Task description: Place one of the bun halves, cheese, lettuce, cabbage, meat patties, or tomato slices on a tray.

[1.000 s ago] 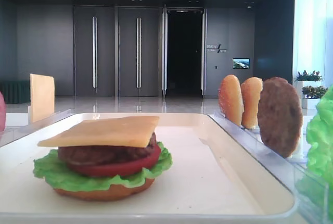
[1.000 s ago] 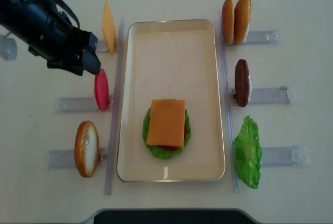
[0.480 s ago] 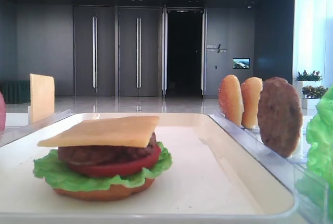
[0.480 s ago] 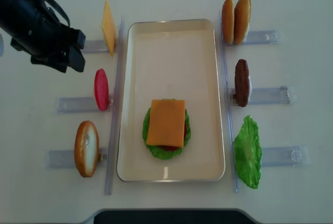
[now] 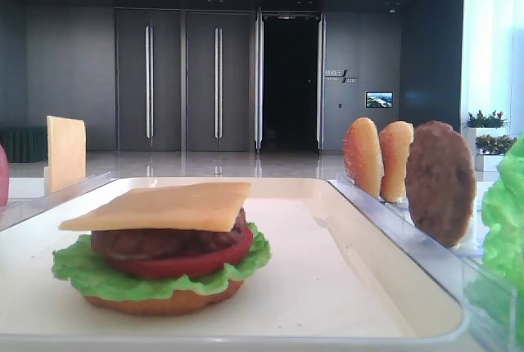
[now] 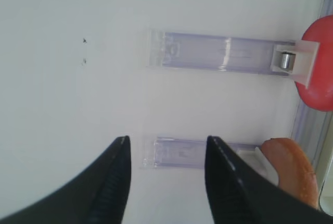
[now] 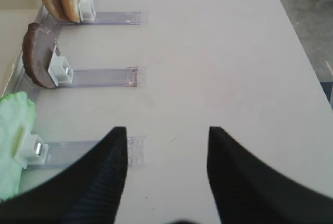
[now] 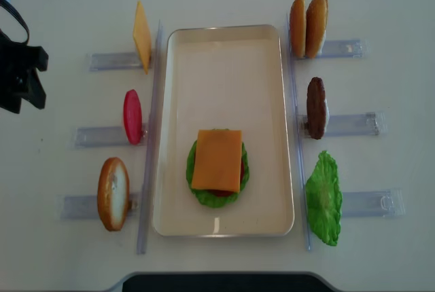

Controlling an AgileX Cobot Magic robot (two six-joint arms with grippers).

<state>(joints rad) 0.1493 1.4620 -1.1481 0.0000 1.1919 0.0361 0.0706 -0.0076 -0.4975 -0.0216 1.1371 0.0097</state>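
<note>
Cream tray (image 8: 224,54) mid-table; left end effector (image 6: 165,182), right end effector (image 7: 166,166) both spread, empty.

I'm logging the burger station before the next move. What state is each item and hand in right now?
Cream-white rectangular tray: holds one stacked burger.
Pale orange square cheese slice: flat, topping the stack.
Spare cheese slice: upright in its rack.
Red round tomato slice: upright in rack.
Single golden bun half: on edge in rack.
Two bun halves: upright together.
Dark-brown meat patty: upright.
Green frilly lettuce leaf: in rack.
Left hand: open, empty.
Right hand: open, empty.
</note>
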